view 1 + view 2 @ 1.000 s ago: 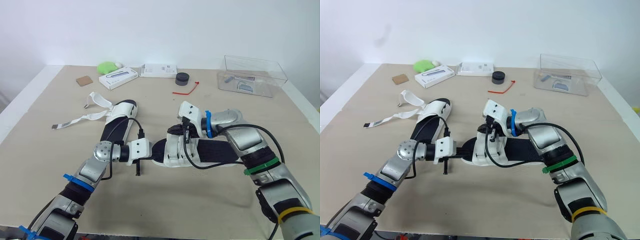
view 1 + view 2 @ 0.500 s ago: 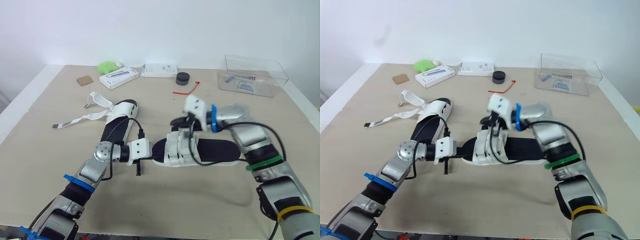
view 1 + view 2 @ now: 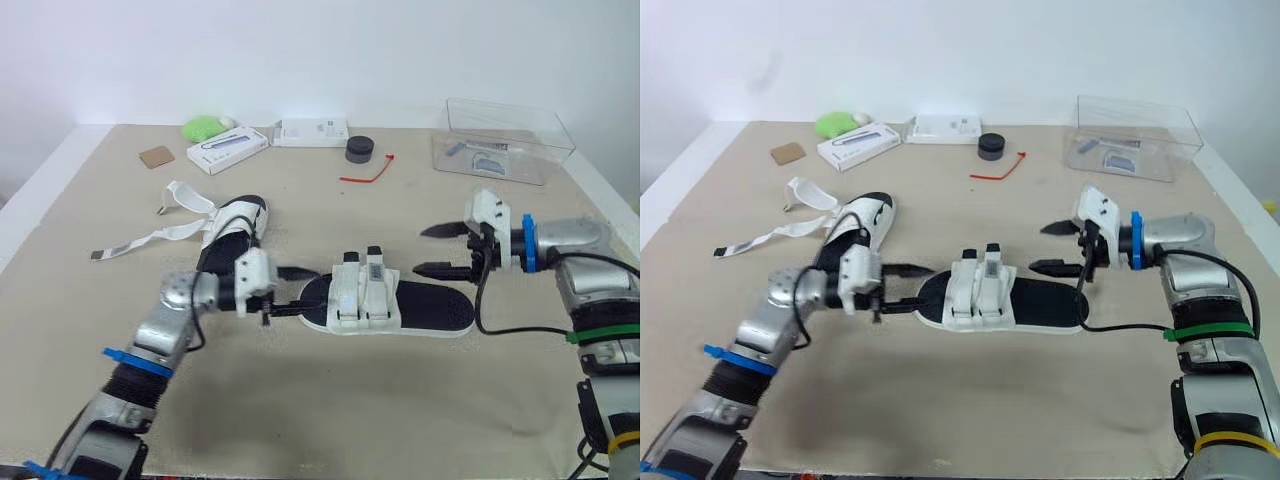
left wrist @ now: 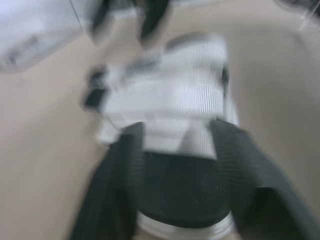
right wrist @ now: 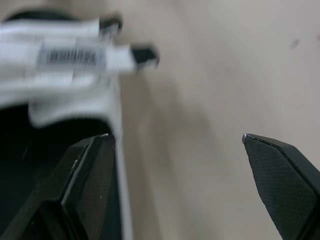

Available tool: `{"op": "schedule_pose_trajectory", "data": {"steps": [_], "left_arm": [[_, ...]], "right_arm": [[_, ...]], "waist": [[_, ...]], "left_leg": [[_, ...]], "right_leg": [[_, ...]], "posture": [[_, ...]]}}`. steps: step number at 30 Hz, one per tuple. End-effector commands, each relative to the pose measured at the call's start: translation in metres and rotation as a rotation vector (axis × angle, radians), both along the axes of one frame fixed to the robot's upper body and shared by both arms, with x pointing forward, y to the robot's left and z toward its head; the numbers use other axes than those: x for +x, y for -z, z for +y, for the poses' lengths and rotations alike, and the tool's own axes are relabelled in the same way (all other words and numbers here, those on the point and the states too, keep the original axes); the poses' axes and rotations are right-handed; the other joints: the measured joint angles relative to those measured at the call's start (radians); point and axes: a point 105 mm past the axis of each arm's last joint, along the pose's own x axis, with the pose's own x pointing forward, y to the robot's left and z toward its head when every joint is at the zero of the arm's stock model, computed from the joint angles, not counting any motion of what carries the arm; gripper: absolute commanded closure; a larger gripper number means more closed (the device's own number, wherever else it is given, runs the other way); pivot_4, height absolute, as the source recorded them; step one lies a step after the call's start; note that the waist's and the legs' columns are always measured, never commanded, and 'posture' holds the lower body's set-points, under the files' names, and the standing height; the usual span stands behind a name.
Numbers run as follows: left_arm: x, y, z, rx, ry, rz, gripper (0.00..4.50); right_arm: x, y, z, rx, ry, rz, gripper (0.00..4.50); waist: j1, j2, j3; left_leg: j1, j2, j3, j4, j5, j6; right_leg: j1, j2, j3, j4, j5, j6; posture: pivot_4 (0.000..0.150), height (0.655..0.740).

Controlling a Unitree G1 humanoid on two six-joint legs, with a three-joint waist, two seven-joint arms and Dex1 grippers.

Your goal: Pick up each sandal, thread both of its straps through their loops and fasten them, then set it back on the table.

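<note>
The left tool (image 3: 300,290) lies low over the bench (image 3: 330,410), its two black fingers spread apart and pointing along the bench on either side of one end of the near sandal (image 3: 420,307); in the left wrist view the black sole (image 4: 180,195) sits between them, though whether they press on it cannot be told. The right tool (image 3: 438,250) hovers just past the sandal's other end, wide open and holding nothing, with bare bench showing between its fingers (image 5: 90,180) in the right wrist view. The near sandal rests flat at the middle of the bench, sole down, its two white straps (image 3: 978,290) folded across the footbed side by side. The second sandal (image 3: 235,230) lies behind the left arm, near the first, and its straps (image 3: 185,198) trail loose across the bench toward the left edge. Along the far edge stand a green lump (image 3: 205,127), a brown square (image 3: 155,156), two white boxes (image 3: 230,155), a black round cap (image 3: 358,150), a red tie (image 3: 365,172) and a clear box (image 3: 500,145), all well apart from both tools
</note>
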Motion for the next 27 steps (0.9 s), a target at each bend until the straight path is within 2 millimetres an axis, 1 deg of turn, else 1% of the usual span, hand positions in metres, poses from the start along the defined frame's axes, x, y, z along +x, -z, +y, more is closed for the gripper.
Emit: {"op": "schedule_pose_trajectory", "data": {"steps": [1, 3, 6, 8, 10, 12, 14, 15, 16, 18, 19, 20, 21, 22, 24, 25, 27], "left_arm": [[-0.024, -0.023, 0.019, -0.056, 0.073, 0.053, 0.51], [-0.035, -0.022, 0.023, -0.029, 0.098, 0.069, 0.11], [-0.050, -0.023, 0.026, -0.010, 0.113, 0.094, 0.11], [-0.056, -0.025, 0.025, -0.012, 0.114, 0.099, 0.11], [-0.060, -0.026, 0.024, -0.023, 0.110, 0.104, 0.11], [-0.062, -0.026, 0.022, -0.028, 0.104, 0.106, 0.11], [-0.064, -0.024, 0.022, -0.021, 0.101, 0.103, 0.11], [-0.064, -0.023, 0.022, -0.014, 0.097, 0.102, 0.00], [-0.065, -0.021, 0.022, -0.008, 0.094, 0.100, 0.00], [-0.065, -0.018, 0.022, -0.004, 0.087, 0.097, 0.00], [-0.065, -0.018, 0.022, -0.005, 0.083, 0.098, 0.00], [-0.064, -0.018, 0.021, -0.007, 0.079, 0.097, 0.00], [-0.064, -0.018, 0.021, -0.009, 0.077, 0.096, 0.00], [-0.063, -0.018, 0.020, -0.011, 0.075, 0.096, 0.00], [-0.060, -0.018, 0.019, -0.011, 0.070, 0.096, 0.00], [-0.059, -0.017, 0.019, -0.011, 0.069, 0.095, 0.00], [-0.058, -0.017, 0.018, -0.013, 0.065, 0.094, 0.00]], "right_arm": [[-0.003, 0.003, 0.004, -0.008, -0.079, -0.035, 0.00], [-0.004, 0.007, 0.010, -0.008, -0.118, -0.048, 0.00], [-0.005, 0.010, 0.031, 0.037, -0.195, -0.058, 0.00], [-0.003, 0.012, 0.043, 0.065, -0.212, -0.067, 0.00], [-0.002, 0.019, 0.056, 0.089, -0.226, -0.078, 0.00], [-0.002, 0.023, 0.062, 0.114, -0.226, -0.066, 0.00], [0.001, 0.021, 0.065, 0.142, -0.208, -0.086, 0.00], [0.003, 0.020, 0.065, 0.157, -0.194, -0.097, 0.51], [0.004, 0.019, 0.065, 0.170, -0.182, -0.103, 0.88], [0.002, 0.020, 0.066, 0.185, -0.179, -0.091, 1.86], [0.001, 0.020, 0.066, 0.187, -0.182, -0.088, 2.26], [-0.001, 0.022, 0.067, 0.187, -0.188, -0.085, 2.81], [-0.002, 0.023, 0.067, 0.187, -0.194, -0.084, 2.97], [-0.004, 0.024, 0.068, 0.187, -0.201, -0.080, 3.47], [-0.007, 0.025, 0.070, 0.197, -0.209, -0.069, 4.22], [-0.007, 0.025, 0.071, 0.200, -0.210, -0.065, 4.48], [-0.008, 0.024, 0.072, 0.211, -0.207, -0.063, 4.48]], "waist": [[-0.003, 0.001, 0.001], [-0.012, -0.003, 0.004], [-0.013, -0.004, 0.005], [-0.012, -0.005, 0.006], [-0.012, -0.005, 0.006], [-0.012, -0.005, 0.006], [-0.011, -0.005, 0.006], [-0.011, -0.005, 0.006], [-0.011, -0.005, 0.006], [-0.011, -0.005, 0.006], [-0.011, -0.005, 0.006], [-0.011, -0.005, 0.006], [-0.011, -0.005, 0.006], [-0.011, -0.005, 0.006], [-0.011, -0.005, 0.006], [-0.011, -0.005, 0.006], [-0.011, -0.005, 0.006]], "left_leg": [[0.000, -0.001, 0.000, 0.000, 0.000, 0.000], [0.000, 0.000, 0.000, 0.000, 0.000, 0.000], [0.000, 0.001, 0.000, 0.001, -0.001, -0.002], [0.000, 0.001, 0.000, 0.001, -0.001, -0.002], [0.000, 0.001, -0.001, 0.001, 0.000, -0.003], [0.000, 0.001, -0.001, 0.001, 0.000, -0.003], [0.000, 0.001, -0.001, 0.001, 0.000, -0.004], [0.000, 0.001, -0.001, 0.001, 0.000, -0.004], [0.000, 0.001, -0.001, 0.001, 0.000, -0.004], [0.000, 0.000, -0.001, 0.001, 0.000, -0.005], [0.000, 0.000, -0.001, 0.001, 0.000, -0.005], [0.000, 0.000, -0.001, 0.001, 0.000, -0.005], [0.000, 0.000, -0.001, 0.001, 0.000, -0.005], [0.000, 0.000, -0.001, 0.001, 0.000, -0.005], [0.000, 0.000, -0.001, 0.001, 0.000, -0.005], [0.000, 0.000, -0.001, 0.001, 0.000, -0.005], [0.001, 0.000, -0.001, 0.002, 0.000, -0.005]], "right_leg": [[0.000, 0.002, 0.000, 0.000, 0.000, 0.000], [0.000, 0.002, 0.000, 0.000, 0.000, 0.000], [0.000, 0.002, 0.001, 0.000, 0.000, 0.000], [0.001, 0.002, 0.001, 0.000, 0.000, 0.000], [0.001, 0.001, 0.000, 0.000, 0.000, 0.000], [0.001, 0.000, 0.000, 0.001, 0.000, 0.000], [0.001, 0.000, 0.000, 0.001, 0.000, 0.000], [0.001, 0.000, 0.000, 0.001, 0.000, 0.000], [0.001, 0.000, 0.000, 0.001, 0.000, 0.000], [0.001, 0.000, 0.000, 0.001, 0.000, 0.000], [0.001, 0.000, 0.000, 0.001, 0.000, 0.000], [0.001, 0.000, 0.000, 0.001, 0.000, 0.000], [0.001, 0.000, 0.000, 0.001, 0.000, 0.000], [0.001, 0.000, 0.000, 0.001, 0.000, 0.000], [0.001, 0.000, 0.000, 0.001, 0.000, 0.000], [0.001, 0.001, 0.000, 0.001, 0.000, 0.000], [0.001, 0.001, 0.000, 0.001, 0.000, 0.000]], "posture": [[0.150, 0.7400], [0.150, 0.7400], [0.150, 0.7400], [0.150, 0.7400], [0.150, 0.7400], [0.150, 0.7400], [0.150, 0.7400], [0.150, 0.7400], [0.150, 0.7400], [0.150, 0.7400], [0.150, 0.7400], [0.150, 0.7400], [0.150, 0.7400], [0.150, 0.7400], [0.150, 0.7400], [0.150, 0.7400], [0.150, 0.7400]]}}
